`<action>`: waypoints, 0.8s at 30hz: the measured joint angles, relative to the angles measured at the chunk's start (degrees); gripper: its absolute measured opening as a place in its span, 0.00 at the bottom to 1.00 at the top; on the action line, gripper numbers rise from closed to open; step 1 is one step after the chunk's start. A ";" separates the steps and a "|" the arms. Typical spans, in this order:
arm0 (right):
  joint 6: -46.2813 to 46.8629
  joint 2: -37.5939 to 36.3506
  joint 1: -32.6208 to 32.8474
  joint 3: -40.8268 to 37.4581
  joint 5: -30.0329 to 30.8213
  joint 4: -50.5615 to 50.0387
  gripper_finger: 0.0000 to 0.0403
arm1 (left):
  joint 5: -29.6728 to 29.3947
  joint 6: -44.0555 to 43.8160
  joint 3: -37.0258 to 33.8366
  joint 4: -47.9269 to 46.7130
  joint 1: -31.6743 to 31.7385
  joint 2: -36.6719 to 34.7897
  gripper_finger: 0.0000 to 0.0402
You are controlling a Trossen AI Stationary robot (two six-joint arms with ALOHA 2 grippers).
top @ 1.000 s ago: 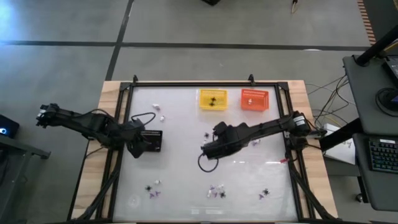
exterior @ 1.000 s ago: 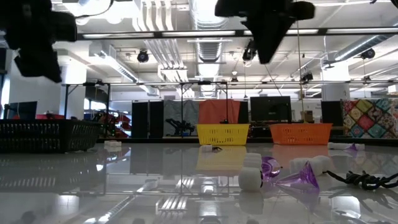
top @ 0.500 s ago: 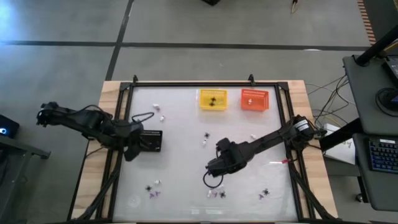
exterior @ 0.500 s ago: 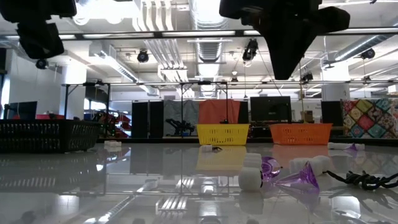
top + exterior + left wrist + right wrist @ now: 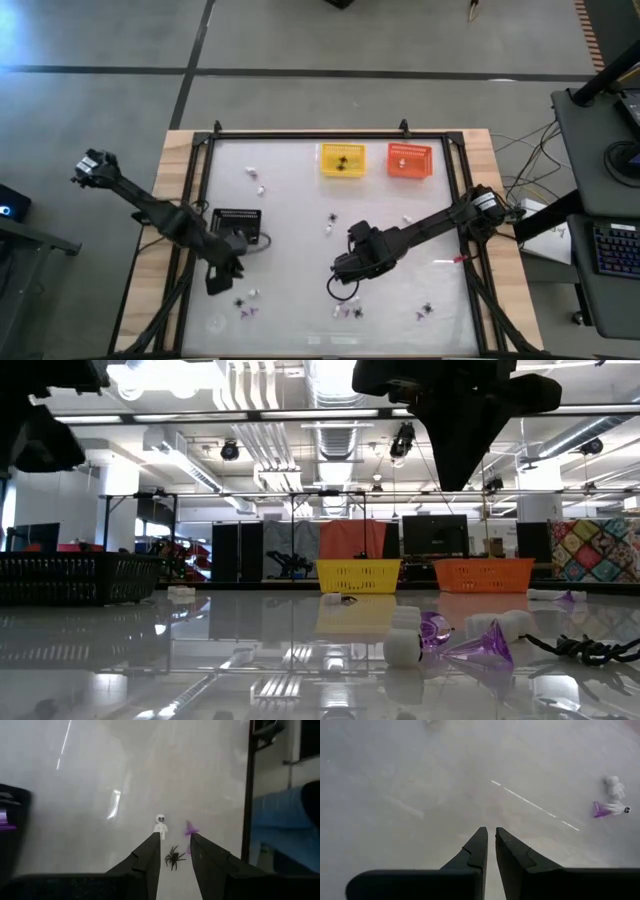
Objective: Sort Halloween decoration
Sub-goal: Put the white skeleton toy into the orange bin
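The Halloween decoration lies scattered on the white table: a black spider (image 5: pixel 173 857), a white figure (image 5: pixel 160 823) and a purple piece (image 5: pixel 191 829) near the front left, also visible from above (image 5: pixel 245 303). More trinkets lie at the front middle (image 5: pixel 348 311), the front right (image 5: pixel 426 312) and mid-table (image 5: pixel 330 222). My left gripper (image 5: pixel 175 836) (image 5: pixel 218 280) hangs open above the front-left group, touching nothing. My right gripper (image 5: pixel 491 831) (image 5: pixel 343 272) hovers shut over bare table near the middle, with a white and purple trinket (image 5: pixel 612 802) off to one side.
A yellow basket (image 5: pixel 342 160) and an orange basket (image 5: pixel 409 160) stand at the far edge, each with something inside. A black basket (image 5: pixel 237 225) stands at the left, just beyond my left gripper. A black frame (image 5: pixel 330 133) borders the table.
My left gripper has swung from beside the black basket toward the table's near edge, turning as it went, and now hangs over the front-left trinkets. My right gripper first moved toward the near edge and sank a little, then kept still.
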 joint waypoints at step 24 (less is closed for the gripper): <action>-0.04 -0.15 1.38 0.81 0.00 -0.70 0.07 | 3.30 2.47 0.22 11.47 -2.28 24.36 0.22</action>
